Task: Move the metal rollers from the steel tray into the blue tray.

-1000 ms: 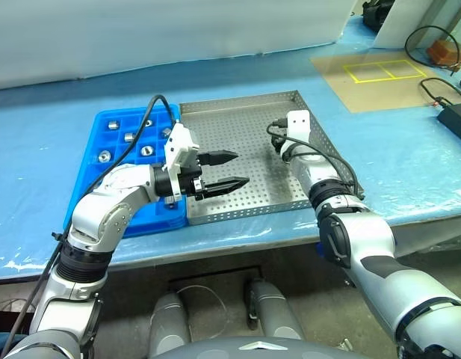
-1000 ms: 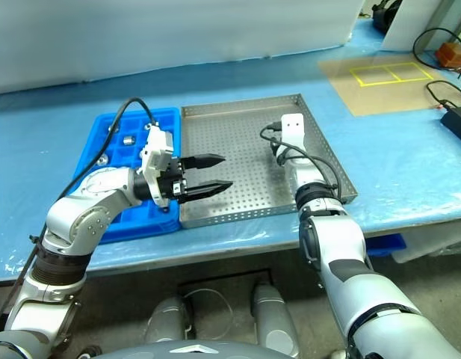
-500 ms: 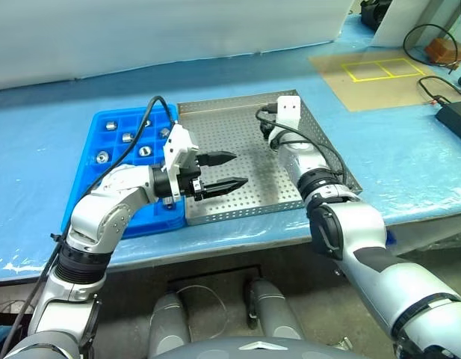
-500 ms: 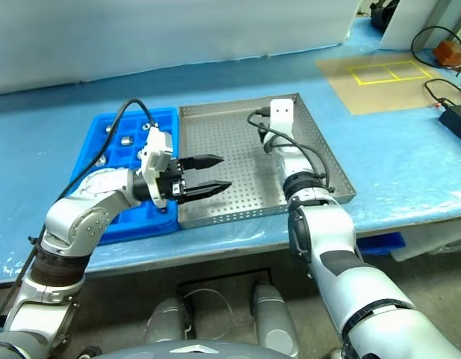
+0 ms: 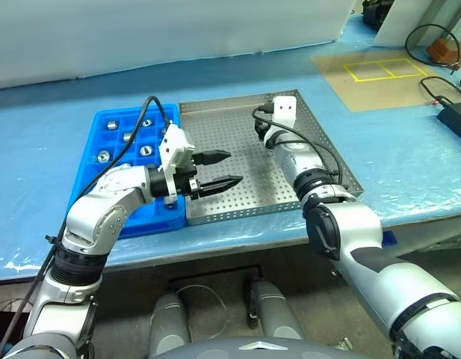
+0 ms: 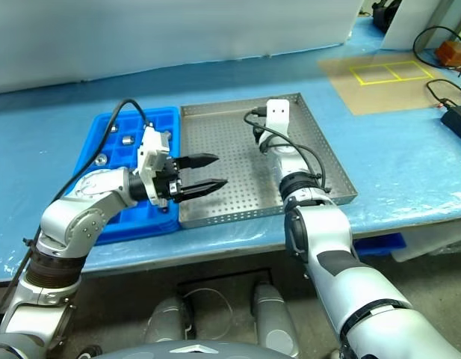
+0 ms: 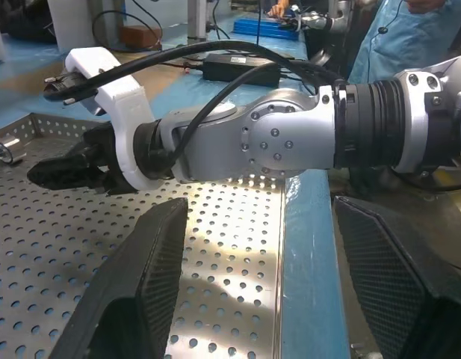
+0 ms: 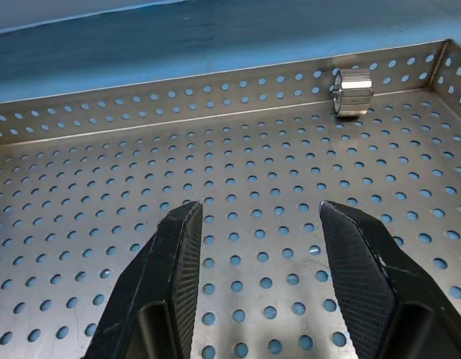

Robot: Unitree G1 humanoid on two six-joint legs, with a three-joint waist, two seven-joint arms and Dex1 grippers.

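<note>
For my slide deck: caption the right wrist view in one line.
Open right gripper hovers empty over the steel tray, facing one metal roller against the far rim.

Workshop or lab, blue-covered workbench [image 5: 409,149], cables [image 5: 432,37], taped yellow markings [image 5: 383,69], perforated steel tray [image 5: 252,179]

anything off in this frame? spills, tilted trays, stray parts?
Nothing stands out. The steel tray and blue tray sit flat, side by side. One metal roller remains by the steel tray's far rim; other rollers sit inside blue tray compartments. Both the left gripper and right gripper are open and empty.
</note>
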